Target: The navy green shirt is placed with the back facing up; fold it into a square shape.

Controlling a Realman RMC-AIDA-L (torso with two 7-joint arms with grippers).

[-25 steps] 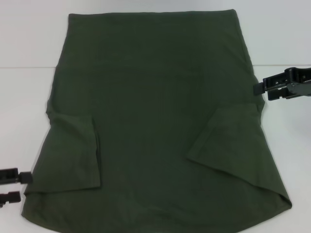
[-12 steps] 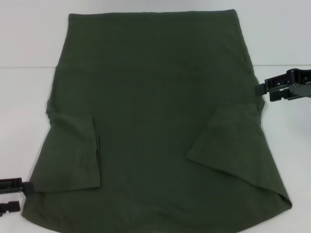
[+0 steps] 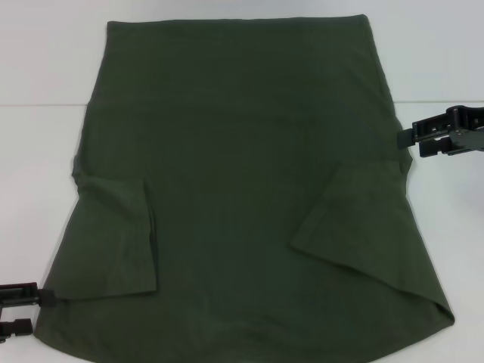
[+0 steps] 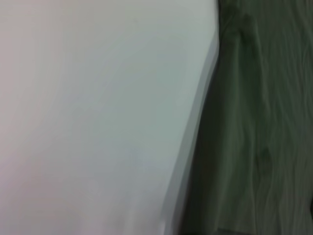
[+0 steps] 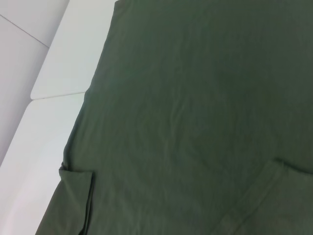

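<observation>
Looking down, head view: the shirt (image 3: 242, 189) lay flat, back up, on a white table (image 3: 45, 60), filling most of the frame, with both sleeves already folded inward onto the body.
Left gripper (image 3: 19, 310): sat at the near left corner of the shirt, its two dark fingers apart, with no cloth between them; the shirt lay toward the robot's right from it.
Right gripper (image 3: 412, 141): hovered at the shirt's right edge, about halfway along, fingers apart and holding nothing; the shirt lay toward the robot's left from it.
Long axis: ran from the near edge away toward the far edge, so each arm was nearer its own side edge.
Left wrist view: showed bare table beside the shirt's (image 4: 264, 127) edge; no fingers visible.
Right wrist view: showed the shirt's (image 5: 195, 112) plain back and both tucked sleeves; no fingers visible.
Judgement: the side edges looked like the next thing to fold.
</observation>
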